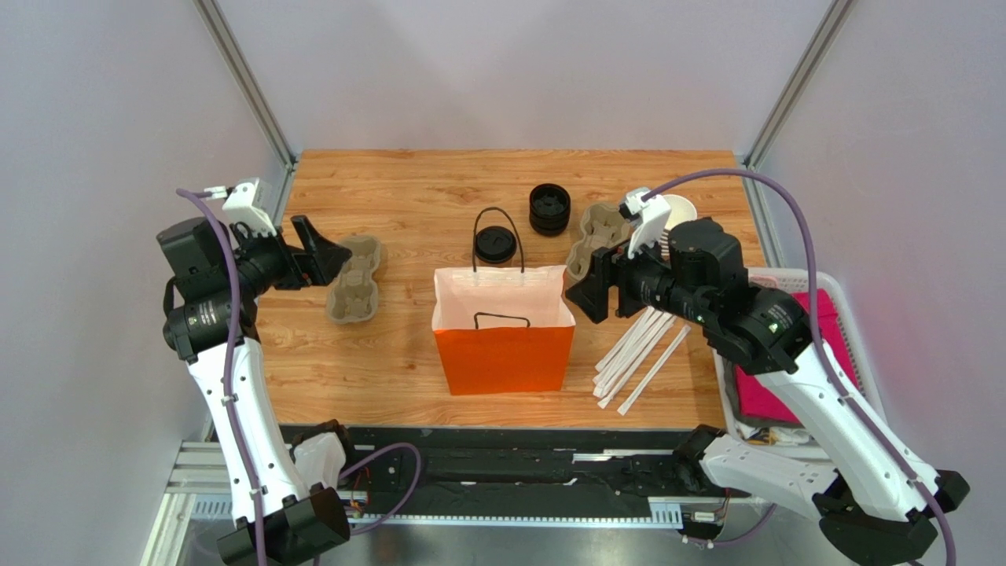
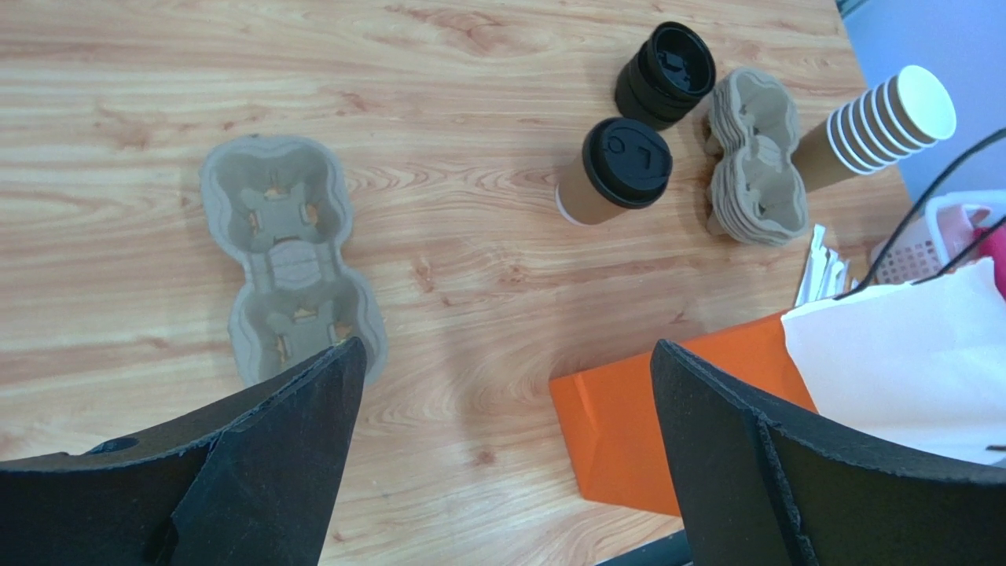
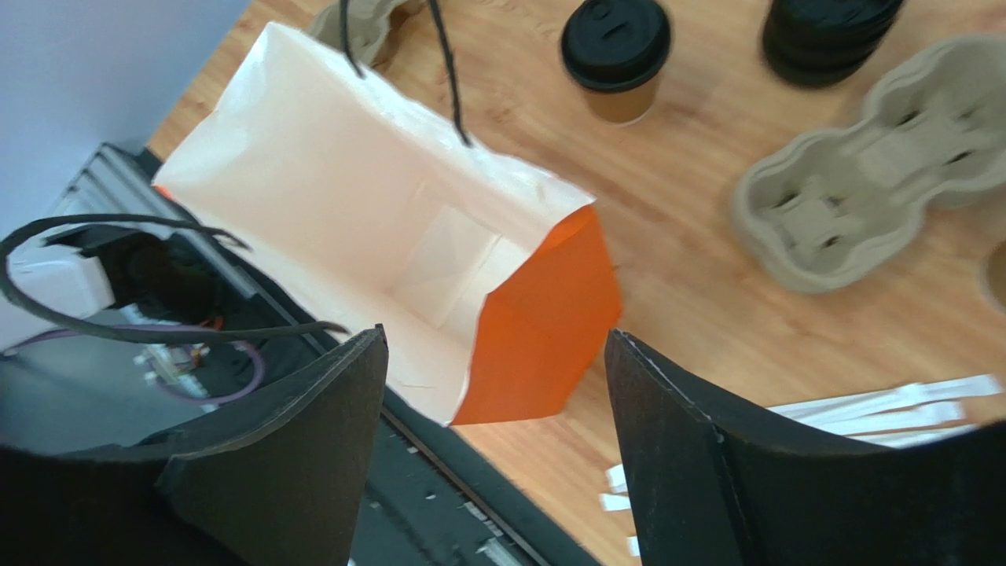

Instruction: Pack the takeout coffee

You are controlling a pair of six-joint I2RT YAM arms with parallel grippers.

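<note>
The takeout coffee (image 1: 495,245) (image 2: 614,171) (image 3: 614,53), a tan paper cup with a black lid, stands upright on the wooden table just behind the orange paper bag (image 1: 502,342) (image 2: 626,413) (image 3: 543,318). The bag stands open, white inside, with black handles. My left gripper (image 1: 331,251) (image 2: 508,366) hovers open over the table's left side, beside a cardboard cup carrier (image 1: 354,280) (image 2: 289,265), holding nothing. My right gripper (image 1: 590,289) (image 3: 496,354) hangs open above the bag's right edge, nothing between its fingers.
A stack of black lids (image 1: 549,209) (image 2: 665,73) sits behind the coffee. Right of it are stacked cup carriers (image 1: 596,236) (image 3: 862,195) and stacked lidless cups (image 1: 679,212) (image 2: 880,124). White stirrers (image 1: 638,348) lie right of the bag. A white basket (image 1: 844,309) holds pink cloth.
</note>
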